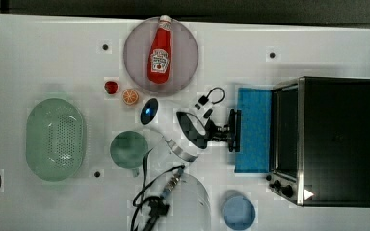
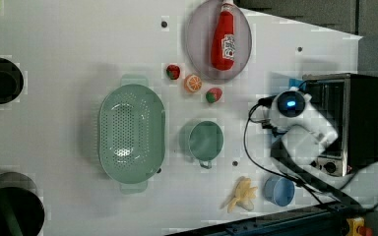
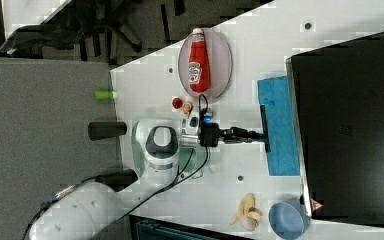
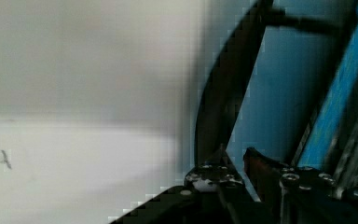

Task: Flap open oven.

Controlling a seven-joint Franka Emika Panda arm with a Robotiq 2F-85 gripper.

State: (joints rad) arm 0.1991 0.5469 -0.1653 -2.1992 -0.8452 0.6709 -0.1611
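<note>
The oven point(image 1: 337, 139) stands at the top view's right, with a black top and a silver front frame. Its blue-tinted door point(image 1: 254, 130) is partly open, tilted out above the table. My gripper point(image 1: 232, 131) sits at the door's outer edge, fingers close together around the dark handle point(image 1: 233, 115). In the right view the gripper point(image 3: 257, 134) meets the handle bar point(image 3: 263, 112) at the door point(image 3: 280, 130). The wrist view shows my fingertips point(image 4: 221, 161) against the curved handle point(image 4: 223, 88), with blue glass point(image 4: 279, 93) behind.
A ketchup bottle point(image 1: 160, 50) lies on a grey plate point(image 1: 137, 57). A strawberry point(image 1: 111, 87), an orange slice point(image 1: 130, 97), a green colander point(image 1: 55, 139) and a green cup point(image 1: 129, 150) are at the top view's left. A blue bowl point(image 1: 238, 211) and a banana point(image 2: 241, 194) lie near the oven's knob side.
</note>
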